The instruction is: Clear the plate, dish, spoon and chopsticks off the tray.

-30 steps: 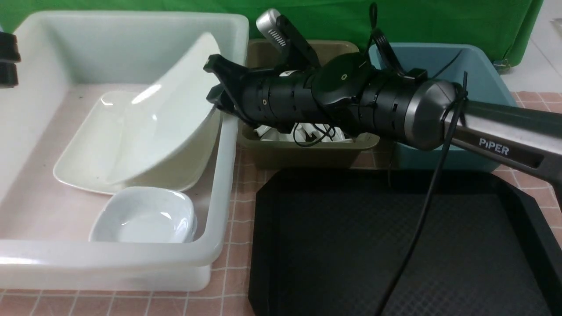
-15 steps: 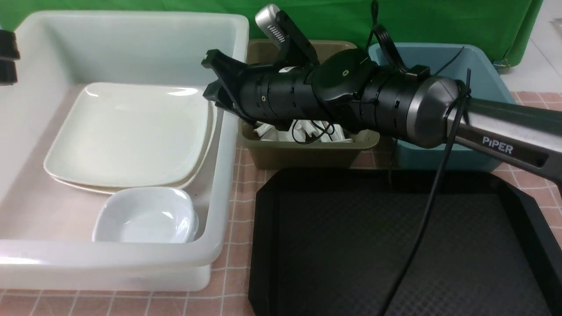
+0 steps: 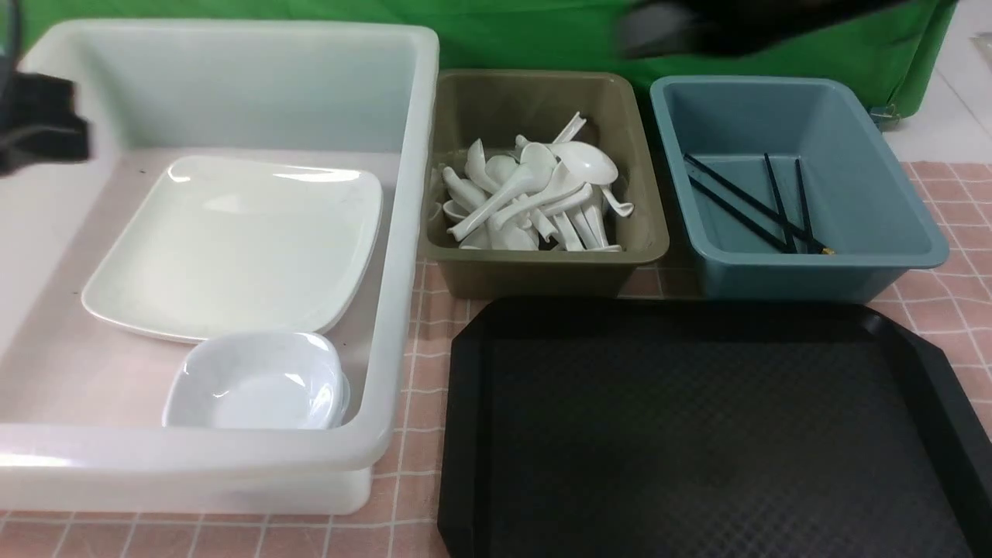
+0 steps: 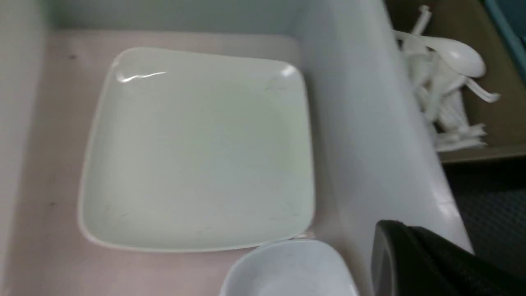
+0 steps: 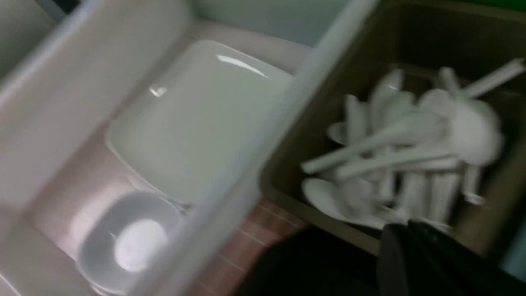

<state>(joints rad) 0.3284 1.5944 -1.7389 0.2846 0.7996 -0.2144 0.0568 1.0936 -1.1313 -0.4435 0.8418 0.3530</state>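
Observation:
The black tray (image 3: 697, 434) is bare. The white square plate (image 3: 232, 240) lies flat in the white tub (image 3: 411, 194), with a small white dish (image 3: 256, 380) in front of it. Both show in the left wrist view: plate (image 4: 197, 152), dish (image 4: 287, 271). White spoons (image 3: 535, 198) are piled in the olive bin (image 3: 542, 267). Black chopsticks (image 3: 763, 205) lie in the blue bin (image 3: 814, 271). My left gripper (image 4: 394, 230) hangs over the tub's left side. My right gripper (image 5: 398, 234) is blurred high above the bins. Neither holds anything that I can see.
My right arm (image 3: 736, 23) is a dark blur high at the back, above the bins. Part of my left arm (image 3: 39, 124) shows at the left edge over the tub. A pink checked cloth (image 3: 411, 434) covers the table.
My right arm has pulled away from the tub, up and back to the right, uncovering the bins. The plate it let go has settled flat in the tub.

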